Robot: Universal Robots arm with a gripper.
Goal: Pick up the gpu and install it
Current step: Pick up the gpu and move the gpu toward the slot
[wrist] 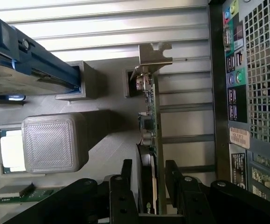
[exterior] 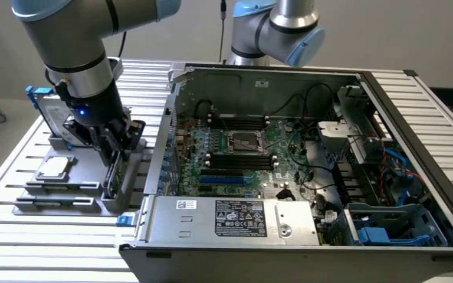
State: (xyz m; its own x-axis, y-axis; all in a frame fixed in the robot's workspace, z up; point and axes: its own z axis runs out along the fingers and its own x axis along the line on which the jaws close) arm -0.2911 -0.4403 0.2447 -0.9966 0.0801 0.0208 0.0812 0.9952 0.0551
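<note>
The gpu (exterior: 110, 175) stands on edge in a grey holder (exterior: 61, 197) at the exterior view's left, just outside the open computer case (exterior: 415, 247). In the wrist view the gpu (wrist: 152, 112) appears edge-on, with a green board, a black shroud and a silver end bracket (wrist: 154, 53) at its far end. My gripper (exterior: 115, 154) hangs straight down over it. It is open, with one black finger on each side of the card's near end (wrist: 148, 168) and a narrow gap showing on both sides. Nothing is lifted.
A silver hard drive with a blue frame (exterior: 47, 112) stands at the back of the holder. A square grey block (wrist: 55, 142) sits beside the card. The case's rear panel (wrist: 251, 93) is close by. Inside lie the motherboard (exterior: 235, 156) and its blue slots (exterior: 225, 177). A second arm (exterior: 278, 29) stands behind the case.
</note>
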